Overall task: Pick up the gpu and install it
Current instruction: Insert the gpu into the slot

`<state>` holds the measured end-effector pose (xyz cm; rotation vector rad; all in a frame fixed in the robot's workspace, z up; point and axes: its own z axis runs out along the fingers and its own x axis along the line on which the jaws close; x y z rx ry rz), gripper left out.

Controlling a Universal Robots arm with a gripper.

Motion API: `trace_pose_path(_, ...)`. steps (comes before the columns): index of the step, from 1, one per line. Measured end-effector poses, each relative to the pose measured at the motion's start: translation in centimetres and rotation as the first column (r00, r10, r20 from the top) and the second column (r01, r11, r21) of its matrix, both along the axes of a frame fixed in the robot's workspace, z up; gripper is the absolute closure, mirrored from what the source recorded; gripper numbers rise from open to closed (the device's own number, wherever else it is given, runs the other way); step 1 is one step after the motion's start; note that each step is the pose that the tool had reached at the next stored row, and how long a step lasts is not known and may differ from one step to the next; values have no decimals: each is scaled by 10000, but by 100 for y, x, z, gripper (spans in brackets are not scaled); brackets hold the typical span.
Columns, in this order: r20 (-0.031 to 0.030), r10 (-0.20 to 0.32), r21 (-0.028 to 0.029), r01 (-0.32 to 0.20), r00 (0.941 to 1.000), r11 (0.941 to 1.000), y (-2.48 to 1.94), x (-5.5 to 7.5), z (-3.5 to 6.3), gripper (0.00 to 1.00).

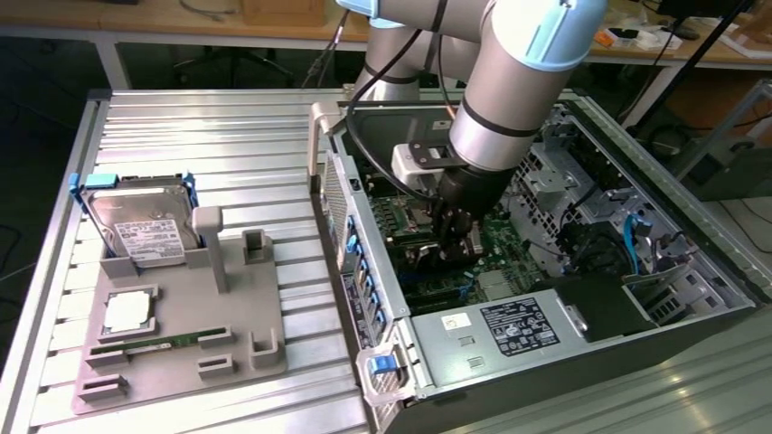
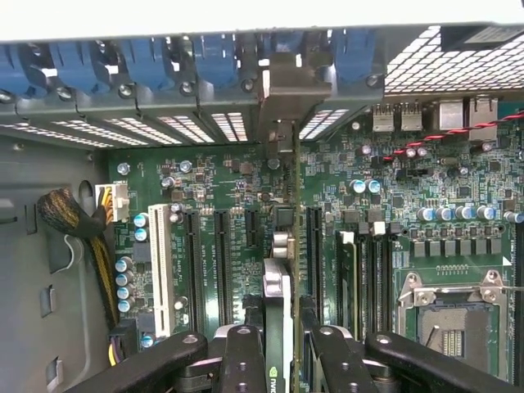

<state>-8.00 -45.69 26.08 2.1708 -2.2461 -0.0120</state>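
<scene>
the open computer case [image 1: 567,298] takes up the exterior view's right half of the desk [image 1: 181,127], lying on its side with the green motherboard [image 2: 409,180] facing up. the arm [image 1: 519,81] reaches down into it from above. on the exterior view's left a grey parts holder [image 1: 181,334] carries a hard drive [image 1: 145,226], a processor chip [image 1: 127,312] and a memory stick [image 1: 151,346]; the upright slot beside the hard drive stands vacant, which fits the card having already been lifted out.

so the step in hand reads as the install, not the pick-up. the pincer [image 2: 278,344] is pinching the gpu [image 2: 277,295] edge-on, one black finger on each side of the thin card, low over the row of long expansion slots [image 2: 221,262]. the card's metal end bracket [image 2: 282,94] sits up against the case's rear wall, among the blue slot clips [image 2: 147,65].

the next move, as i judge it, calls for the card's lower edge to be lined up squarely over one slot and the bracket kept in its rear opening, then a straight, even push; any tilt would likely jam the edge connector.

hard to tell: whether the card's edge is already touching a slot or just above it, since the fingers and the card itself cover that spot. in the exterior view the pincer [image 1: 453,231] and wrist block the card almost wholly.
</scene>
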Motion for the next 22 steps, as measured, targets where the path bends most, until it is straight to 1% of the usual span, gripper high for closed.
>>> trace_pose_path(15,-1,12,-2,-12,10000,10000,0,0,-43,73)
trace_pose_path(22,0,12,1,-12,10000,10000,4,-1,-38,73)
